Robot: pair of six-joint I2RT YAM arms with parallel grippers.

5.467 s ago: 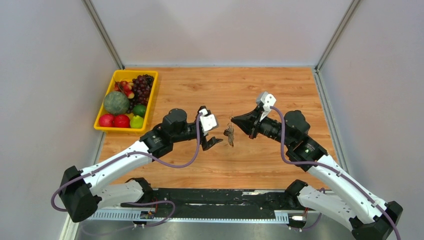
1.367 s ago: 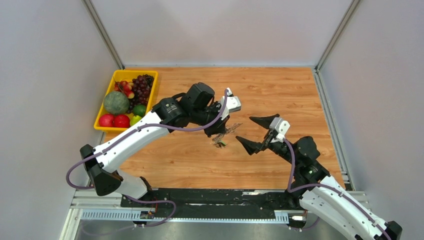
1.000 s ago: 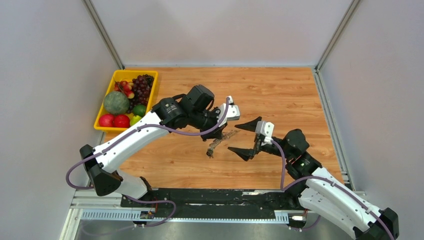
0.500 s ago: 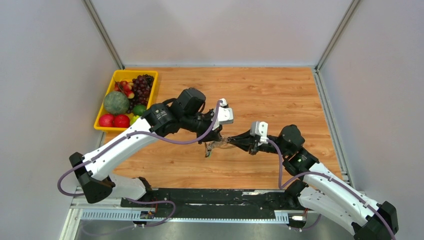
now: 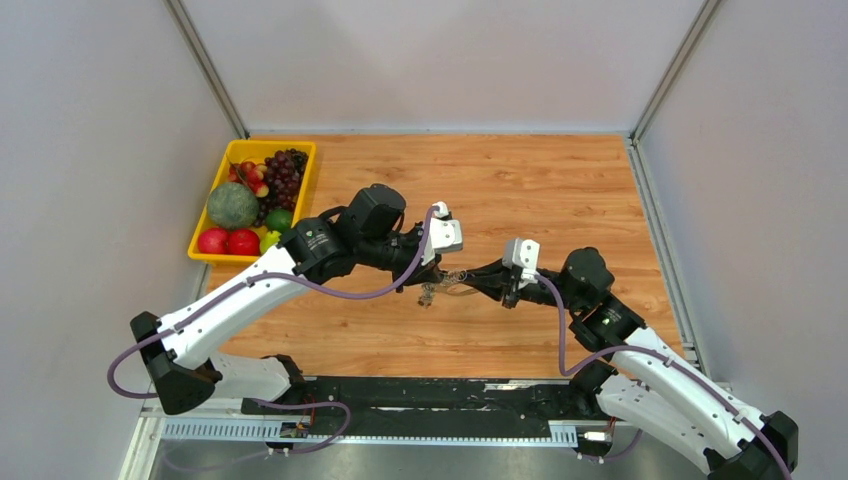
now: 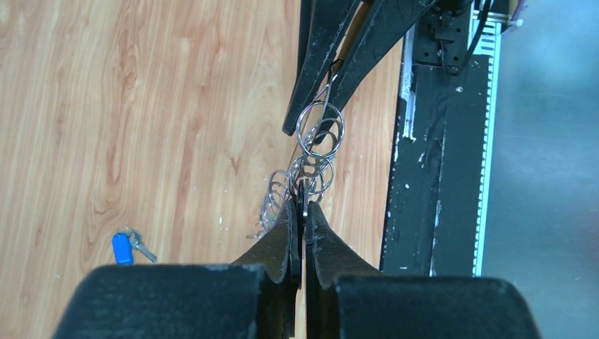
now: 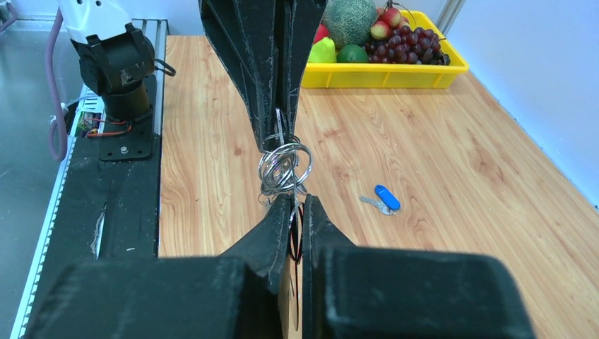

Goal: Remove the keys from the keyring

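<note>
thin silver wire keyring cluster (image 7: 284, 166) stretched, long axis gripper to gripper | left gripper (image 6: 302, 205), right gripper (image 7: 297, 205) both clamped tight on it | blue-headed silver key (image 7: 385, 199) lying apart

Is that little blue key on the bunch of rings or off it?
Off. The blue key lies alone on the table, apart from the ring bunch held between the left claw and the right claw.
</note>
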